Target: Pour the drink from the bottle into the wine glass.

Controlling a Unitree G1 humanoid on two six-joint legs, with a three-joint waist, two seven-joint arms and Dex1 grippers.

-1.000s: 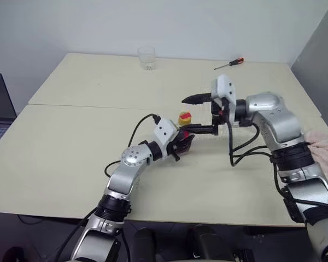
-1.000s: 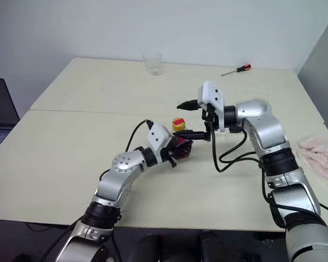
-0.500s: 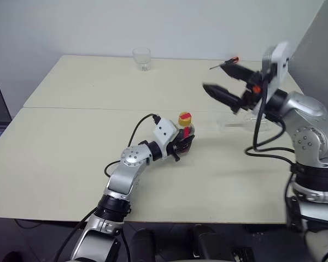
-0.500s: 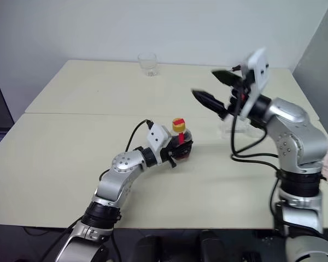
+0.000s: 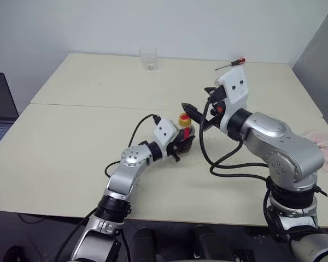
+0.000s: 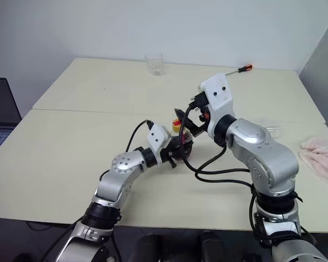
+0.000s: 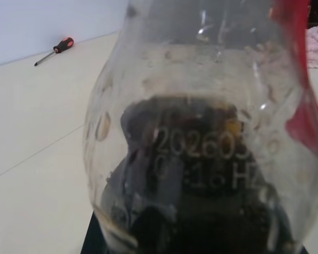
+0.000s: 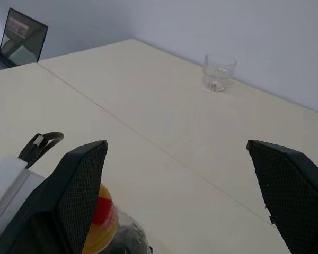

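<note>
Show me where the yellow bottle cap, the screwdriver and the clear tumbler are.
yellow cap (image 5: 185, 117), left eye view, on the cap's top.
screwdriver (image 5: 238, 61), left eye view, on its red handle.
clear tumbler (image 8: 219, 73), right wrist view, on the middle of its side wall.

I see a pale cream table (image 5: 71, 158) carrying a clear tumbler (image 5: 148, 58) and a red-handled screwdriver (image 5: 230, 64) at the far edge, and a pink cloth (image 5: 326, 148) at the right.
</note>
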